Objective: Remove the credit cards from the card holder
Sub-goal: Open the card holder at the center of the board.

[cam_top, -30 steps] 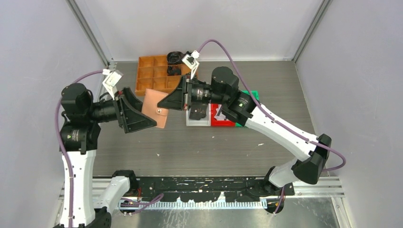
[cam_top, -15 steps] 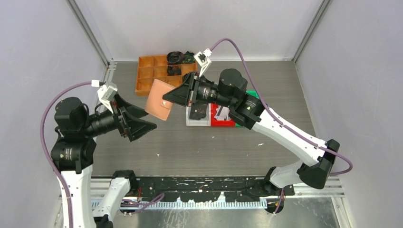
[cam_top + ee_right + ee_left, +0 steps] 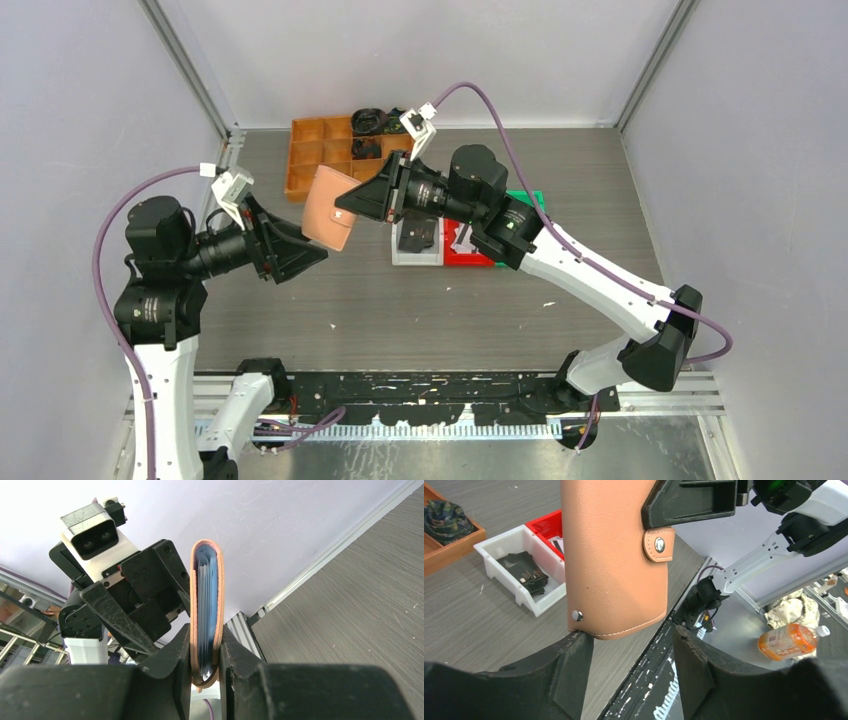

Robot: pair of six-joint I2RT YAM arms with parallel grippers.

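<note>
The salmon-pink card holder hangs folded in the air, and my right gripper is shut on it. In the right wrist view it stands edge-on between my fingers, with light blue pockets showing inside. In the left wrist view its closed face and strap tab show. My left gripper is open just below it, and one fingertip touches its lower corner. Dark credit cards lie in the white bin. A whitish card lies in the red bin.
An orange compartment tray with black coiled bundles stands at the back left. A green bin sits behind the right arm, next to the red one. The walls close in on both sides.
The left gripper let go of the card holder's edge, drew back, then rose towards it again. The right gripper moved the card holder towards the back of the table.
</note>
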